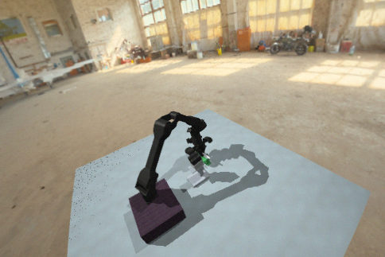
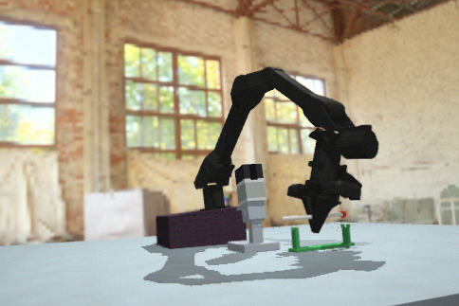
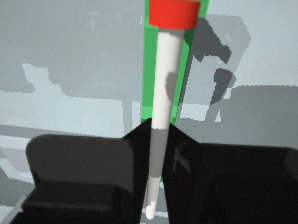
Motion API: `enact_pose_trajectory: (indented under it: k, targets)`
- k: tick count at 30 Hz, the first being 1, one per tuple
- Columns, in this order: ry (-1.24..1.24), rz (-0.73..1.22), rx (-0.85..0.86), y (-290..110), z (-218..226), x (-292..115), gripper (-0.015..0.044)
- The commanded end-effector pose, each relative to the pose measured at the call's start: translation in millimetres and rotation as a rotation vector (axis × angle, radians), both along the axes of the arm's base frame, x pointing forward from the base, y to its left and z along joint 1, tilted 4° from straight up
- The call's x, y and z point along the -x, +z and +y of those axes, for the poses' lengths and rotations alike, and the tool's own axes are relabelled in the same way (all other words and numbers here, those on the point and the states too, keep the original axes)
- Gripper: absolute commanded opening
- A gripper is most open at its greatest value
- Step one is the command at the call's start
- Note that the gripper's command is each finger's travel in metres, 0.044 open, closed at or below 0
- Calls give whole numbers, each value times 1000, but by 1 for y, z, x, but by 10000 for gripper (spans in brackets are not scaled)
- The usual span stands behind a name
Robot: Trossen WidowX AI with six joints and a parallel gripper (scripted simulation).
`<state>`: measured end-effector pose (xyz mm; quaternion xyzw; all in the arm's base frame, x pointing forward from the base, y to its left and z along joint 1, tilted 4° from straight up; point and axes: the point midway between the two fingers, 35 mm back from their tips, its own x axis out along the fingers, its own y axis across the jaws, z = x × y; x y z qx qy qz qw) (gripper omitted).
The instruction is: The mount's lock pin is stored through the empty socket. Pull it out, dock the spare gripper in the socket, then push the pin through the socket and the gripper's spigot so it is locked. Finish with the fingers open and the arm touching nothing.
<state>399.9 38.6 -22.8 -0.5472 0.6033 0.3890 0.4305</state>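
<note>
The black parallel-jaw gripper [image 3: 155,145] pinches the slim white lock pin with a red cap [image 3: 165,80] mid-shaft, frame centre; likely light, stiff, slippery.

gripper [image 2: 317,226] clamped on lock pin [image 2: 298,218] | pin level above green cradle [image 2: 321,245] | spare gripper [image 2: 251,198] docked upright beside cradle
</note>
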Motion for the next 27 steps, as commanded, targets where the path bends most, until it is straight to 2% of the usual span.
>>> enact_pose_trajectory:
  k: [1,8,21,27]
  targets:
    - [0,-19,-9,20,3,-4,0]
    - [0,-19,-9,48,5,-2,0]
    - [-44,-17,-6,43,3,-2,0]
    - [-24,-14,-3,46,9,12,0]
